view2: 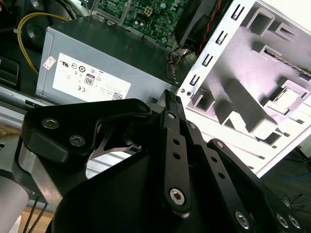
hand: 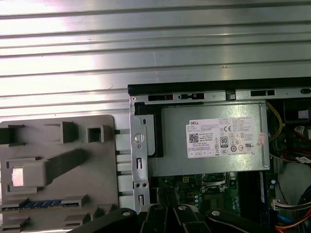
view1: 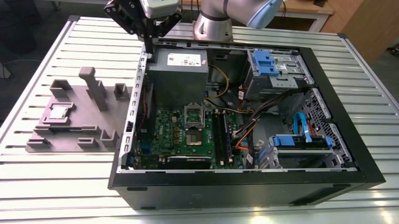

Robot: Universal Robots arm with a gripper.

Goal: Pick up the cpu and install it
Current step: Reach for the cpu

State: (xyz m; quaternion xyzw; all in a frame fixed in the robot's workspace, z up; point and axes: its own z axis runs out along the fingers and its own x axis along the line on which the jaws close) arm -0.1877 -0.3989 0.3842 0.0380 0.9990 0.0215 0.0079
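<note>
We are watching the black claw hovering closed, empty, over the black computer case, silvery square cpu lying in the grey plastic tray.

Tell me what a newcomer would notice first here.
The big open computer case dominates the slatted table, its green motherboard bare beside the grey power supply. On the exterior view's left, a grey fixture tray holds the small shiny cpu. The gripper hangs over the case's edge by the power supply.
</note>
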